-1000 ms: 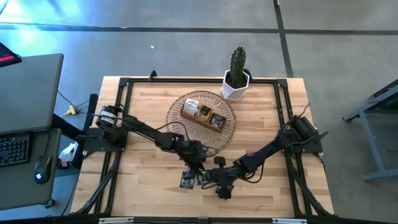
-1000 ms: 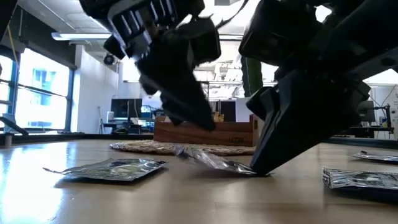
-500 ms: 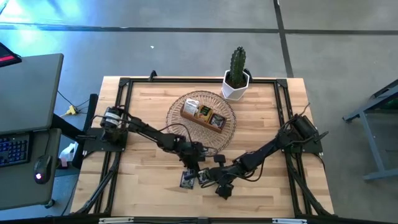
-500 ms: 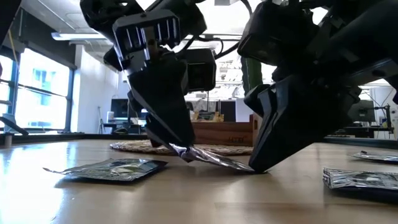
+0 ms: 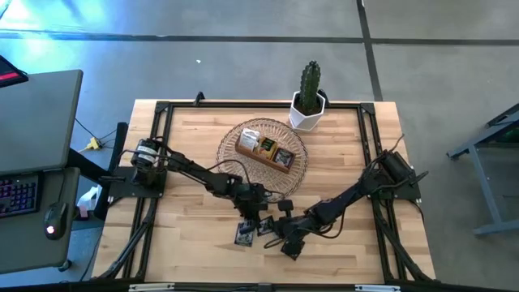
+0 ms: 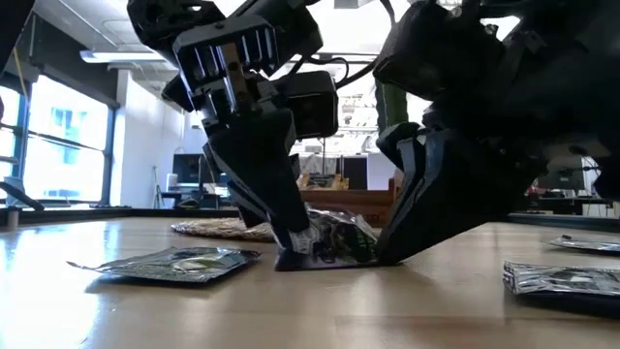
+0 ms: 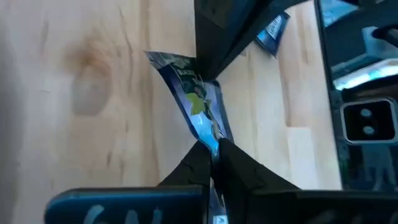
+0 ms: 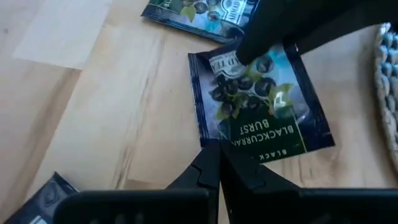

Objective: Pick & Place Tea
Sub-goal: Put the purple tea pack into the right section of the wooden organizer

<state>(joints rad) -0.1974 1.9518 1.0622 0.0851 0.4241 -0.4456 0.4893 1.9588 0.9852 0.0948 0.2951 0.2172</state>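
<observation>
The dark blackcurrant tea packet [image 8: 258, 99] stands tipped up on its edge on the bench [image 5: 186, 235], at 6 o'clock from the wicker basket [image 5: 296, 166]. The left tool [image 7: 211, 148] pinches one edge, fingers closed on it. The right tool [image 8: 217, 149], fingers together, presses the other edge. More tea packets [image 6: 170, 262] lie flat nearby.

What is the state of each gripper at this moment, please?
Left gripper: shut on one edge of the blackcurrant tea packet.
Right gripper: shut on the opposite edge of the same packet.
</observation>
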